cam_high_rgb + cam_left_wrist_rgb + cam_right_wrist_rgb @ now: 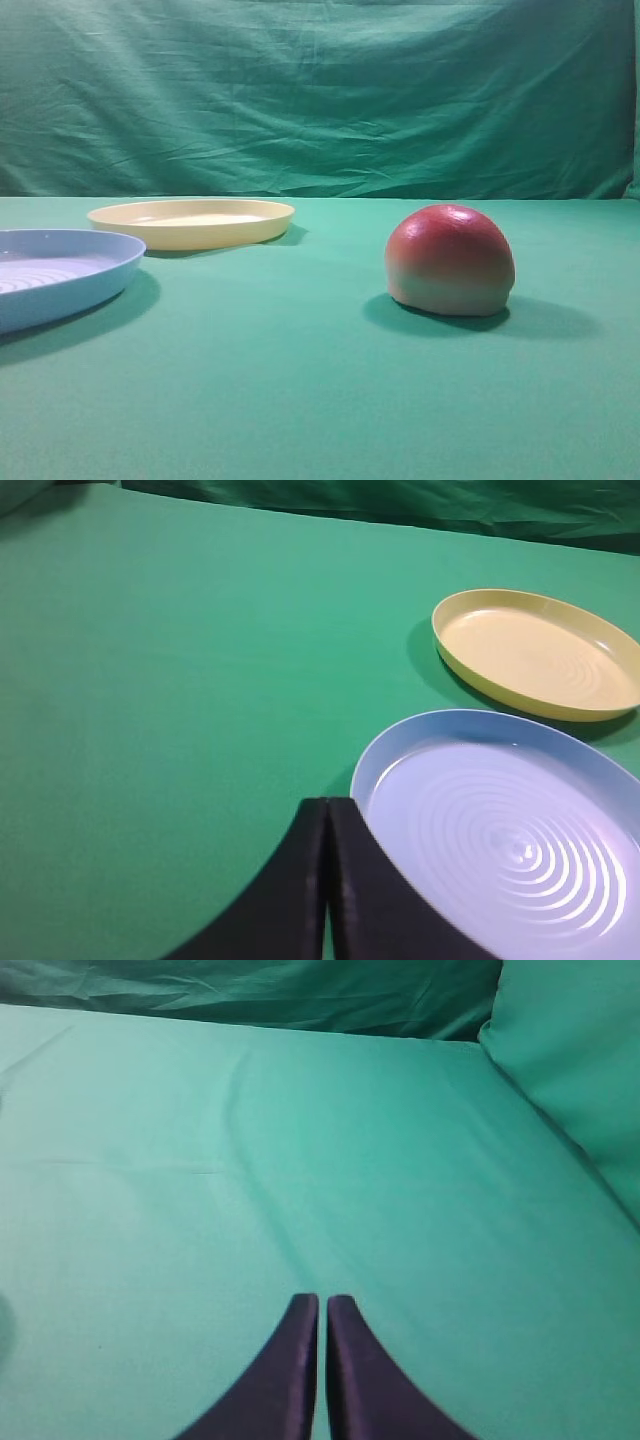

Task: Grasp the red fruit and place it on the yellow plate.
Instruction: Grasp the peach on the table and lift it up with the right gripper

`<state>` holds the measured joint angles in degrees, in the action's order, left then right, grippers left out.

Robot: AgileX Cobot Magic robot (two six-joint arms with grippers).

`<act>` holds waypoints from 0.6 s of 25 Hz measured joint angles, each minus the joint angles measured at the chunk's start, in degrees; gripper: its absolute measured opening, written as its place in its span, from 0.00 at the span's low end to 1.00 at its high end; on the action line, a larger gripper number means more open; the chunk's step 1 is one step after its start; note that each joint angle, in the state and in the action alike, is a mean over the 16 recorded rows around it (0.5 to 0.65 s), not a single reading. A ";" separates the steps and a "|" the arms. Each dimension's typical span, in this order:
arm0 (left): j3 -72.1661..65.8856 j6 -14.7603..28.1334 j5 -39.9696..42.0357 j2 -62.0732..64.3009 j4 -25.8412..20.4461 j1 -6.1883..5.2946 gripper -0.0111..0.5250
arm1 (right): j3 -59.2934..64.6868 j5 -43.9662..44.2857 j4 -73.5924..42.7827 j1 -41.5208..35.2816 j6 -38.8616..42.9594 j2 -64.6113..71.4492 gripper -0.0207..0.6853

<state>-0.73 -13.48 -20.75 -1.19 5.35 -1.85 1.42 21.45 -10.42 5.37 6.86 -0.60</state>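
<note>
Blue plate (pixel 60 272): seen far left, not needed.
Yellow plate (pixel 190 222): left of centre, nothing on it.
Red fruit (pixel 450 260): right on the surface (pixel 300 400), ungrasped.
Left claw (pixel 327 815): clenched, nothing held.
Right claw (pixel 322 1305): clenched, nothing held.
Progress: nothing done; grasp and placement left.

The exterior view sits low at the table (pixel 300 400) edge facing the backdrop (pixel 320 90); both wrist views look down along their fingers, the left sharing both plates with it.

You see the blue plate (pixel 60 275) cut off by the left picture edge in the high view, and by the right and bottom edges in the left wrist view, where the left tool (pixel 327 810) hides its near rim.
</note>
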 joint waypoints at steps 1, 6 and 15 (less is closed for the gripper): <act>0.00 0.00 0.00 0.00 0.00 0.00 0.02 | 0.00 -0.01 0.00 0.00 0.00 0.00 0.03; 0.00 0.00 0.00 0.00 0.00 0.00 0.02 | 0.03 -2.23 1.09 0.00 1.22 0.00 0.03; 0.00 0.00 0.00 0.00 0.00 0.00 0.02 | -0.17 -18.87 4.97 0.00 8.04 0.00 0.03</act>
<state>-0.73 -13.48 -20.75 -1.19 5.35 -1.85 1.24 2.58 -5.45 5.37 14.90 -0.60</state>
